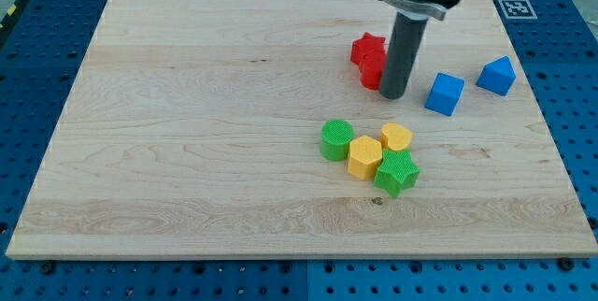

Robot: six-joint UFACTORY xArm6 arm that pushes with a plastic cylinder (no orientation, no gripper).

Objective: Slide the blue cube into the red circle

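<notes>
The blue cube (445, 93) sits on the wooden board (206, 151) at the view's right. A red star-like block (367, 50) lies left of the rod, with a second red block (372, 76) just below it, partly hidden by the rod, its shape unclear. My tip (393, 96) rests on the board right beside the lower red block, on its right. The tip stands a short gap left of the blue cube and does not touch it. A second blue block (496, 76), with a peaked top, lies further right.
A tight cluster lies below the tip: a green cylinder (337, 139), a yellow hexagon (365, 157), a yellow heart (396, 136) and a green star (397, 172). The board's right edge is near the blue blocks.
</notes>
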